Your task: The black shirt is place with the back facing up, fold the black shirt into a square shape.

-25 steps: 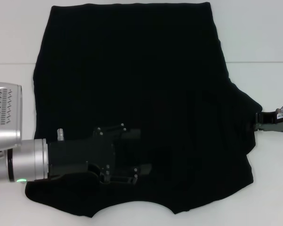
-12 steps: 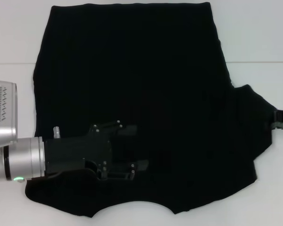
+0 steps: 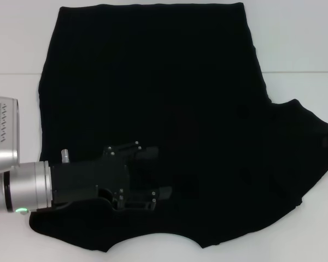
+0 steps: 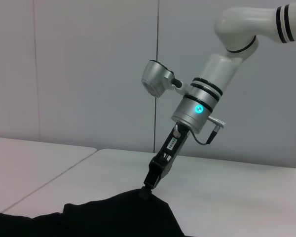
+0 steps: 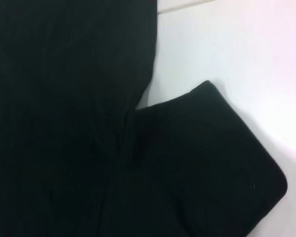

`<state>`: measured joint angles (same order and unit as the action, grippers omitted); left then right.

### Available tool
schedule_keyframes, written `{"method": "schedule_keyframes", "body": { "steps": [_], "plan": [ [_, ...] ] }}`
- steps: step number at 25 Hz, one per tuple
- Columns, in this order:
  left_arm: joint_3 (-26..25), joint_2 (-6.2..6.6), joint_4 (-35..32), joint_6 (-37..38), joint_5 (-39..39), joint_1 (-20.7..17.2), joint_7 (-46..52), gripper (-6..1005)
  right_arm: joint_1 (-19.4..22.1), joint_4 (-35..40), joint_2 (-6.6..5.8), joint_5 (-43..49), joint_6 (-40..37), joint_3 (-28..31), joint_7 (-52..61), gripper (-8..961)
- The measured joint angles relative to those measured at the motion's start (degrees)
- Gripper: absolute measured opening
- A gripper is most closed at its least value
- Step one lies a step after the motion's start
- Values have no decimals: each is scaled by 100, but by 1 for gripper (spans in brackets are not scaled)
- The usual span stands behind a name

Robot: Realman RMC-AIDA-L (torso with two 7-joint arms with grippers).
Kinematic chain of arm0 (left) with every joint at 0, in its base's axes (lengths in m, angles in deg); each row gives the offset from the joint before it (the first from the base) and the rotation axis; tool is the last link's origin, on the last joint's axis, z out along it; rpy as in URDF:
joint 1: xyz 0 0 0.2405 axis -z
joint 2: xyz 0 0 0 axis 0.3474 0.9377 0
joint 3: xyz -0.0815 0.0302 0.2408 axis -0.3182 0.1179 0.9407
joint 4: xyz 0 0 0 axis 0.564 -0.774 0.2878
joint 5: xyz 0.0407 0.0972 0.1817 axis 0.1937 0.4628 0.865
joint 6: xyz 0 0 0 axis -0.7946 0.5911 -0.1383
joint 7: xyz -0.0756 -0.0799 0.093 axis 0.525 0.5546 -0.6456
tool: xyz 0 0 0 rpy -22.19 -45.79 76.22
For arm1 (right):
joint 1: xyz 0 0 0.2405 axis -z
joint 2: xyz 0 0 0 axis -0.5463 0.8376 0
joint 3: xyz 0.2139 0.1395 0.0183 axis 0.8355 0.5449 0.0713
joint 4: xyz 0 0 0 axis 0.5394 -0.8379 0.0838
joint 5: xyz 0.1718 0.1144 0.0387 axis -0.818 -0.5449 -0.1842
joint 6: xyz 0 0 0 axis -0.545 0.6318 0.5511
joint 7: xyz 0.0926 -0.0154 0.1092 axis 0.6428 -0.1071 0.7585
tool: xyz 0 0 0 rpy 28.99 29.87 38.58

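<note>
We see the black shirt spread flat across the white table, filling most of the frame. Our left gripper rests over its lower left with fingers parted; our right gripper pinches the sleeve at the right edge.

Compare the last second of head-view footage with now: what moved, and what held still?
The right gripper, pinching the sleeve edge of the black shirt, pulled outward to the robot's right, almost leaving the head view, and spread the sleeve flat. The left gripper over the shirt's near left part shifted only slightly. The shirt's body stayed put.
</note>
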<state>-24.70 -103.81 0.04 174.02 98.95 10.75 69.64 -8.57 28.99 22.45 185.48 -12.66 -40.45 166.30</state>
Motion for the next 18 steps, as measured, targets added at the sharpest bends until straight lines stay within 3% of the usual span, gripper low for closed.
{"method": "schedule_keyframes", "body": {
  "steps": [13, 18],
  "plan": [
    [1, -17, 5, -11, -1, -14, 57, 874, 9, 84, -36, 4, -12, -3, 0, 11],
    [1, -19, 14, -18, -1, -14, 71, 875, -59, 136, 24, -29, -60, -2, 0, 10]
  ]
}}
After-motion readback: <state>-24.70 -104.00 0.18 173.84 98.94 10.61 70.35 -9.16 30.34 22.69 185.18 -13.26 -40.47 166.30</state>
